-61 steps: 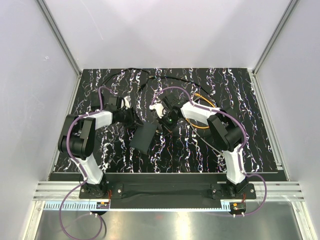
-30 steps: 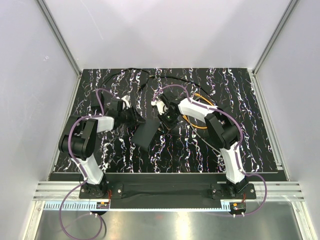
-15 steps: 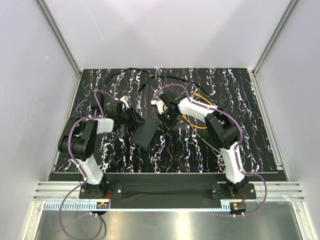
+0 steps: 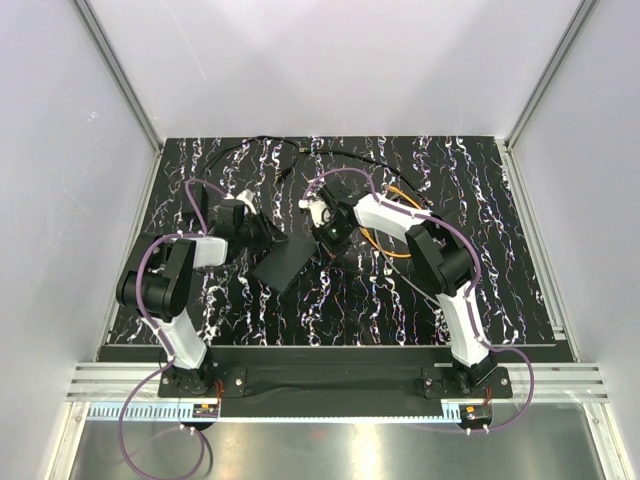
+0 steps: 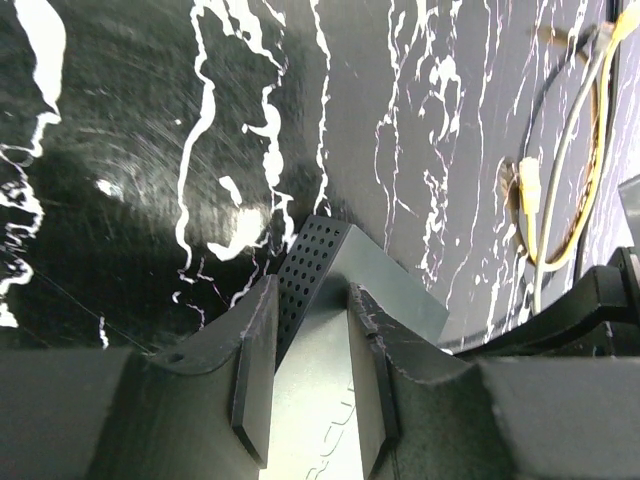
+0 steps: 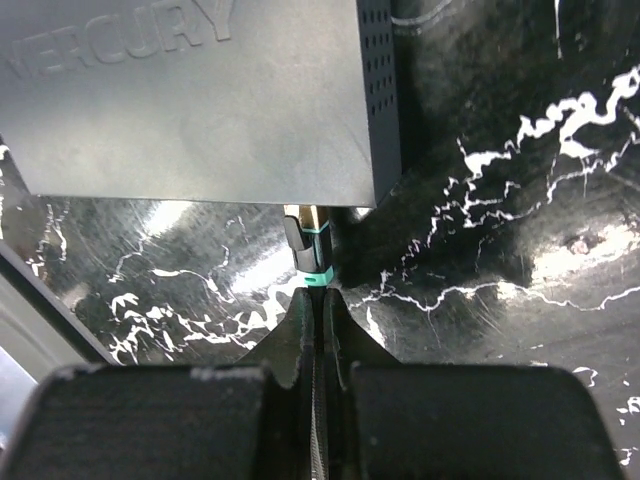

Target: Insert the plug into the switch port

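The black table (image 4: 480, 290), veined with white, fills the floor of a white-walled enclosure. The two arms are bolted at its near edge. The left arm (image 4: 165, 275) and the right arm (image 4: 440, 260) both reach in toward the middle of the table, where their wrists come close together.

Between them lies a flat matte-black box (image 4: 283, 262), set at an angle to the table's edges. It has raised lettering on its broad face and rows of small holes along one thin side. A yellowish cable (image 5: 563, 170) loops over the table beyond the box, on the right arm's side.

The left gripper (image 5: 311, 310) is clamped on the box. One finger presses its broad face and the other its underside, near a corner, and the perforated side shows just past the fingertips.

The right gripper (image 6: 315, 300) is pinched tight on the tail of the plug (image 6: 305, 245), a small dark connector with a teal band and a gold-coloured tip. The plug points straight at the thin edge of the box nearest that gripper, close to a corner, and its tip meets that edge. The switch port is covered by the plug's tip. I cannot tell whether the plug is fully seated.
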### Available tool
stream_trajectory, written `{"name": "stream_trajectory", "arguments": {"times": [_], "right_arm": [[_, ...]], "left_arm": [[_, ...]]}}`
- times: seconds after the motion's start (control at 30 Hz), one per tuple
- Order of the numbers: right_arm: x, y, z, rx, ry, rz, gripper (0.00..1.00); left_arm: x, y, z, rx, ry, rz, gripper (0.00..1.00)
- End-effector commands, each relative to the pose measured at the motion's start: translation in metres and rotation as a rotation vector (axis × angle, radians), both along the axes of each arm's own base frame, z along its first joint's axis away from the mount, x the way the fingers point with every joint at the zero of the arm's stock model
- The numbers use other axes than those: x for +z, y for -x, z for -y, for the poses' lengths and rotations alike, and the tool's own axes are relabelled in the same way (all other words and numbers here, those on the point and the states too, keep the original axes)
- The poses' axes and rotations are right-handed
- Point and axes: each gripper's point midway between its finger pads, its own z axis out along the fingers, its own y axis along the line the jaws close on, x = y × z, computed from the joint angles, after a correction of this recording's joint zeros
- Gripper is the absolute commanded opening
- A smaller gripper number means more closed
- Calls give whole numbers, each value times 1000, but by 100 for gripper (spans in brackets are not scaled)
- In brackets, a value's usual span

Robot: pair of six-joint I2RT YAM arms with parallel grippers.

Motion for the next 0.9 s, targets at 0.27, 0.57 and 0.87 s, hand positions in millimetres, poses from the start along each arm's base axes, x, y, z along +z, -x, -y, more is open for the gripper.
{"name": "stream_trajectory", "arguments": {"times": [0.27, 0.57, 0.87], "right_arm": [[139, -94, -117, 71, -555, 524, 0], [96, -133, -70, 57, -445, 543, 0], [85, -115, -75, 140, -476, 446, 0]], "left_arm": [[9, 104, 71, -305, 266, -306, 2], [21, 76, 51, -247, 275, -255, 25], [22, 66, 32, -236, 218, -212, 32]]}}
